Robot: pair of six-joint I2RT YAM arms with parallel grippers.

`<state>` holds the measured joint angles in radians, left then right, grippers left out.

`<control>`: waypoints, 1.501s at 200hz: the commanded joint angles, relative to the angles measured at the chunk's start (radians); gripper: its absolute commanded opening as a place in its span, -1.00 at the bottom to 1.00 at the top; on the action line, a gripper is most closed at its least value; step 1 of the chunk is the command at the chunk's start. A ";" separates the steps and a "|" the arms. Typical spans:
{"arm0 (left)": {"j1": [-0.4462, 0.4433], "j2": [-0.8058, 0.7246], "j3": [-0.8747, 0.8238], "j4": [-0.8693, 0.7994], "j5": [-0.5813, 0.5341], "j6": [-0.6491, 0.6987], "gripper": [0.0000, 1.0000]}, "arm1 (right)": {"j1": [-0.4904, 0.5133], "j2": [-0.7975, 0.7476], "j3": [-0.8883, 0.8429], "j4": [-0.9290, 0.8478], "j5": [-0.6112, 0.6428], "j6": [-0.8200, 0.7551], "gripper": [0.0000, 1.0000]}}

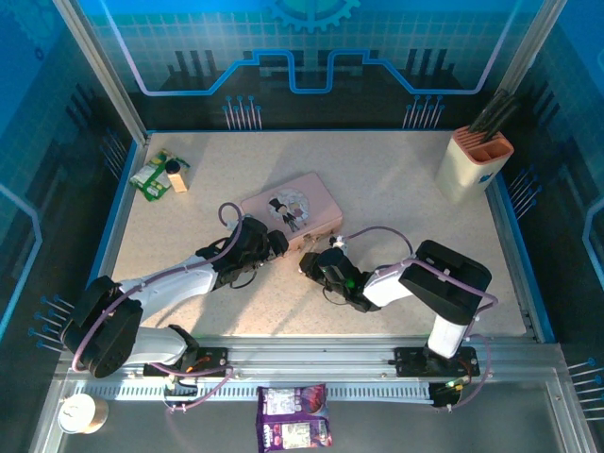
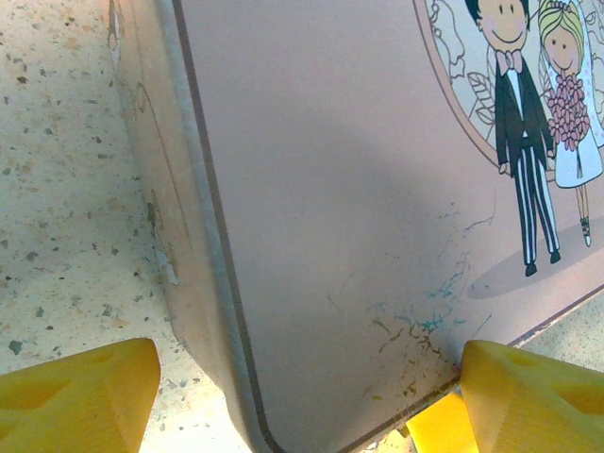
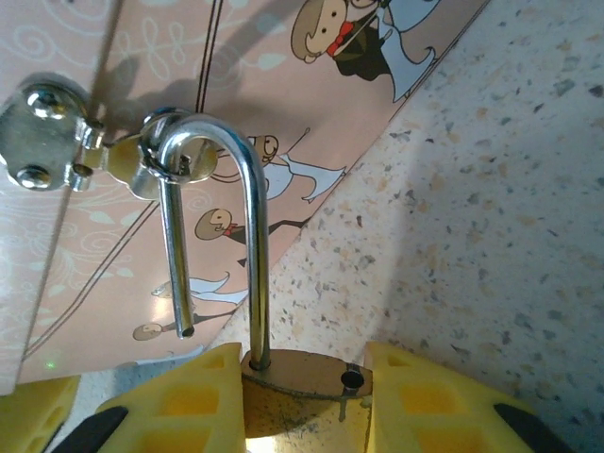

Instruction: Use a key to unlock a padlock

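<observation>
- Padlock (image 3: 294, 376) body sits clamped between the right gripper (image 3: 300, 411) fingers, low over the table (image 3: 491, 189).
- Its shackle (image 3: 253, 245), one leg free, hooks through the hasp ring (image 3: 156, 156) of the pink tin (image 3: 113, 57).
- Left gripper (image 2: 307, 396) fingers are spread, straddling a tin corner.

Bright, warm light is glinting off the padlock (image 3: 253, 236) shackle just above the right claw (image 3: 304, 396), while a soft shadow is darkening the counter (image 3: 453, 283) to that claw's upper right.
</observation>
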<state>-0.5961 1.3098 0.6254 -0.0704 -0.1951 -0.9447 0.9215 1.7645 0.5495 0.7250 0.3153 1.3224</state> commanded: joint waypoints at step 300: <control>0.010 0.089 0.057 -0.067 -0.063 -0.006 0.68 | -0.098 -0.014 0.028 -0.055 0.055 0.003 -1.00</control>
<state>-0.5957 1.3758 0.6781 -0.0620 -0.2321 -0.9443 0.8486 1.7802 0.5591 0.7647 0.3252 1.3285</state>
